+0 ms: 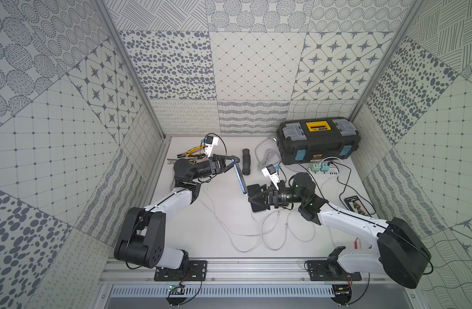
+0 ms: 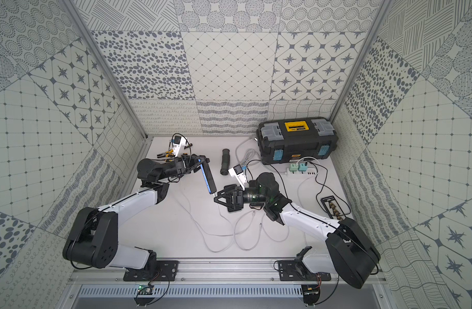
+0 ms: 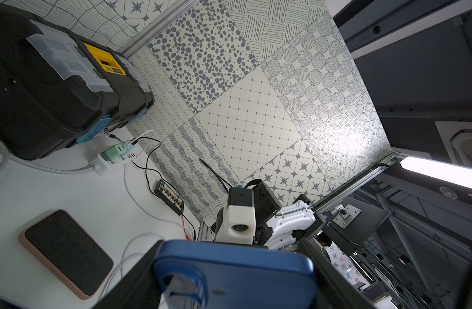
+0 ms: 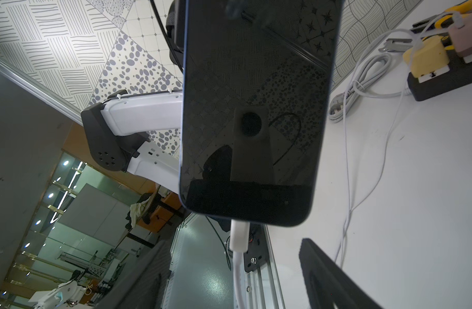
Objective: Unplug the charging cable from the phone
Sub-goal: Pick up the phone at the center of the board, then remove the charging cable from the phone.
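Left gripper (image 1: 233, 161) is clamped tight on the camera end of the blue phone (image 1: 239, 178). Phone is off the table (image 1: 216, 222) near its centre, tilted, screen dark, port end pointing to about 5 o'clock.

White plug (image 4: 239, 235) is seated in the phone's bottom port. The charging cable (image 4: 238, 275) hangs from it.

Right gripper (image 1: 249, 194) is at the port end with jaws spread wide, one on each side of the plug. Neither touches it in the right wrist view, and it holds nothing.

Around it:
- Pink-cased phone (image 3: 66, 254) lies flat, screen up, below the right arm's wrist.
- Black toolbox (image 1: 319, 141) with a yellow handle sits at 1 o'clock. Its handle label and front sticker are too small to read.
- White power strip (image 1: 328, 171) with two mint chargers (image 1: 319, 168) is just in front of the toolbox.
- Small black device (image 1: 358, 205) with a lit screen is at 3 o'clock. Its header text is illegible.
- Black corrugated tube (image 1: 246, 161) is at 12 o'clock.
- Yellow-handled pliers (image 1: 189, 152) are at 10 o'clock.
- No brand is readable anywhere.
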Motion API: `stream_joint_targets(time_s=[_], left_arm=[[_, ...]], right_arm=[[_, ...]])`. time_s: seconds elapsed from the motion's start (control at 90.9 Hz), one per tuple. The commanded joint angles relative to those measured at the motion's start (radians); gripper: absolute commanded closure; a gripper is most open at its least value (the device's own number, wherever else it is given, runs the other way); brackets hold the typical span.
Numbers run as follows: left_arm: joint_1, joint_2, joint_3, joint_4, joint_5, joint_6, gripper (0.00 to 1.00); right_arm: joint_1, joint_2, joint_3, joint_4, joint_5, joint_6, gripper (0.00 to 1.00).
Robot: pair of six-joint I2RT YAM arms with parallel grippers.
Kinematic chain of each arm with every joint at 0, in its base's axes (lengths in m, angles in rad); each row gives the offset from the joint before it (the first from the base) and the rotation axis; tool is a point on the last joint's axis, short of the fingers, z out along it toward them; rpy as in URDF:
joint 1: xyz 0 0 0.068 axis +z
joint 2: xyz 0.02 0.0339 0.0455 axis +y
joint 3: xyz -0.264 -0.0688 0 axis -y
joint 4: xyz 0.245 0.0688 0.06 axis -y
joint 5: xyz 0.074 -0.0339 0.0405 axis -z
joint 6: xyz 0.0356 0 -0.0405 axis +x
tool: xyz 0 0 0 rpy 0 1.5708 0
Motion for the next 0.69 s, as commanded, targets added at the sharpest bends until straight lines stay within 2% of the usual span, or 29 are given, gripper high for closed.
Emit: stream_joint_targets(time_s=[0.0,0.264,0.418,0.561,0.682], left_arm=[[0.005,-0.015,0.024,0.063,-0.01,0.023,1.0],[0.009,-0.018,0.026,0.056,-0.015,0.031,1.0],[0.011,-0.018,0.026,0.054,-0.014,0.031,1.0],[0.01,-0.02,0.026,0.056,-0.012,0.031,1.0],[0.011,-0.022,0.025,0.056,-0.012,0.03,1.0]], right_arm=[[0.007,0.013,-0.014,0.044,-0.041,-0.023,0.25],[0.029,0.042,-0.024,0.012,-0.043,-0.048,0.42],[0.03,0.049,-0.032,0.026,-0.035,-0.048,0.59],[0.03,0.049,-0.035,0.03,-0.032,-0.052,0.84],[0.03,0.052,-0.035,0.029,-0.032,-0.052,0.92]])
